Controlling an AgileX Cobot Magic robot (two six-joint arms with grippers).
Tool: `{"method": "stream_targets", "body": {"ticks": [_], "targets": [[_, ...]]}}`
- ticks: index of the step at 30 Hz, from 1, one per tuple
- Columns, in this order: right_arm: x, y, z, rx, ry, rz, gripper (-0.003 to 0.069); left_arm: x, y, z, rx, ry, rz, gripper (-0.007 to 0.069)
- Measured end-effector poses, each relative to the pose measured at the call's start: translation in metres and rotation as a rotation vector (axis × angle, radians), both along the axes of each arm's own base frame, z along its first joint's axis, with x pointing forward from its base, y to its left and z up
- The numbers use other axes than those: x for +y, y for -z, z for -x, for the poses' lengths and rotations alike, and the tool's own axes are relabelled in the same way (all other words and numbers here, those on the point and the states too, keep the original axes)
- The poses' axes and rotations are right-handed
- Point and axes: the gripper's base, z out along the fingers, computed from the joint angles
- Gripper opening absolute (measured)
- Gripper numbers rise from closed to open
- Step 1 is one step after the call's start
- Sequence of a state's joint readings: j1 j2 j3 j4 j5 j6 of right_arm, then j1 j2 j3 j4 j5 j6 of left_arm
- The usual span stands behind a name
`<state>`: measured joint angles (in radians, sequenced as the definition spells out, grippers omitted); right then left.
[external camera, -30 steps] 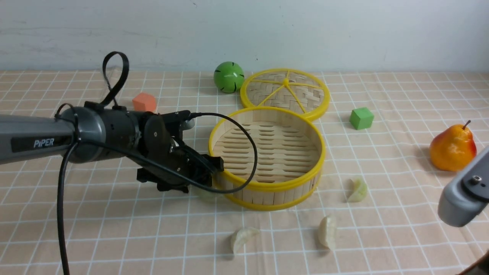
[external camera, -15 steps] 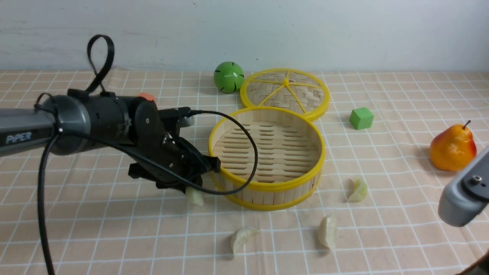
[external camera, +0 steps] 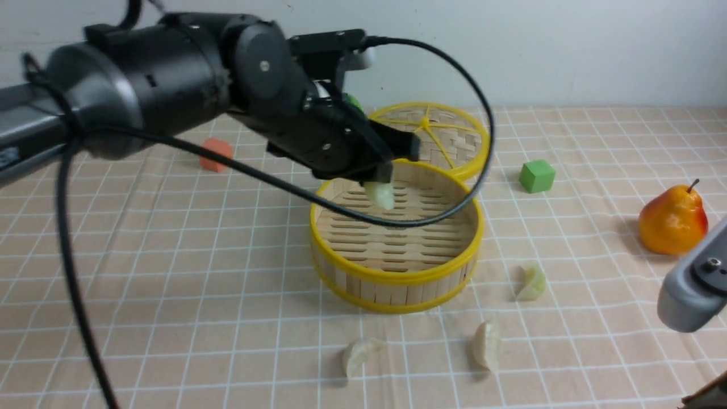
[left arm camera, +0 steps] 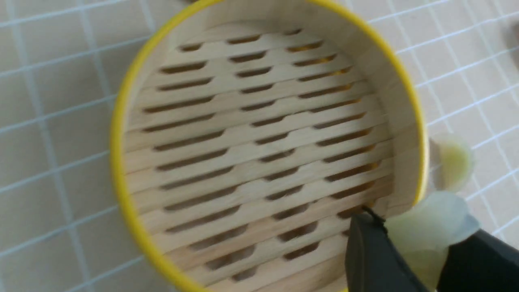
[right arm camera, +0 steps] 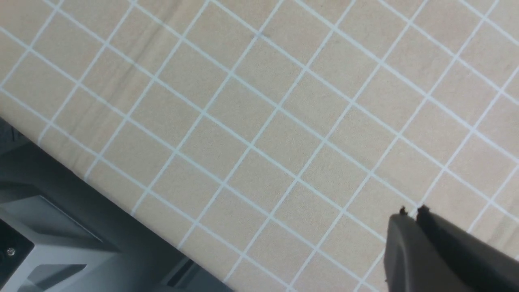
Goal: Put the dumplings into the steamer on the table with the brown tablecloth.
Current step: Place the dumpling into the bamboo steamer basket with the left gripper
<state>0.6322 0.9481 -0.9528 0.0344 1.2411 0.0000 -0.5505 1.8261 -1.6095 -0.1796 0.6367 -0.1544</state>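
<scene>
Your left pincer (external camera: 389,173), part-closed, held one dumpling (external camera: 381,196) directly above the steamer (external camera: 397,276); a straight drop looked enough; your right pincer (right arm camera: 411,211) sat shut, empty.

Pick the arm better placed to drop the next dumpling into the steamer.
Left. The left gripper is shut on a dumpling, raised over the steamer. The right gripper is shut, holding nothing, over the tablecloth.

Steamer mouth: round yellow-rimmed bamboo steamer (external camera: 397,291), near half open from above.
Far rim: black left gripper (external camera: 400,162) gripping pale green dumpling (external camera: 380,194), black cable (external camera: 491,139) looping across.
Left: bare peach checked tablecloth (external camera: 170,255).
</scene>
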Motion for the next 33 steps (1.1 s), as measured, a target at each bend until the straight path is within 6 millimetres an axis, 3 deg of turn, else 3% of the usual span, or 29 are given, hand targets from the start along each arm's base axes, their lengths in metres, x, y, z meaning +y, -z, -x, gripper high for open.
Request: {"method": "stream_targets", "body": {"ticks": [1, 10, 16, 20, 26, 29, 33], "targets": [[-0.003, -0.003, 0.004, -0.014, 0.000, -0.010, 0.0036, -0.017, 0.007, -0.012, -0.004, 0.018, 0.003, 0.0188], [-0.024, -0.023, 0.033, -0.125, 0.037, -0.117, 0.0042, -0.052, 0.064, -0.065, 0.013, 0.023, -0.028, 0.0188], [-0.038, -0.031, 0.050, -0.191, 0.040, -0.158, 0.0043, -0.059, 0.102, -0.077, 0.055, 0.028, -0.078, 0.0187], [-0.040, -0.032, 0.053, -0.200, 0.042, -0.159, 0.0048, -0.059, 0.114, -0.078, 0.079, 0.032, -0.104, 0.0200], [-0.040, -0.032, 0.053, -0.199, 0.042, -0.158, 0.0055, -0.055, 0.101, -0.074, 0.105, 0.049, -0.153, 0.0360], [-0.040, -0.032, 0.053, -0.197, 0.041, -0.160, 0.0059, -0.049, 0.074, -0.065, 0.151, 0.065, -0.185, 0.0431], [-0.040, -0.032, 0.053, -0.197, 0.041, -0.160, 0.0064, -0.035, 0.009, -0.045, 0.167, 0.083, -0.232, 0.0470]]}}
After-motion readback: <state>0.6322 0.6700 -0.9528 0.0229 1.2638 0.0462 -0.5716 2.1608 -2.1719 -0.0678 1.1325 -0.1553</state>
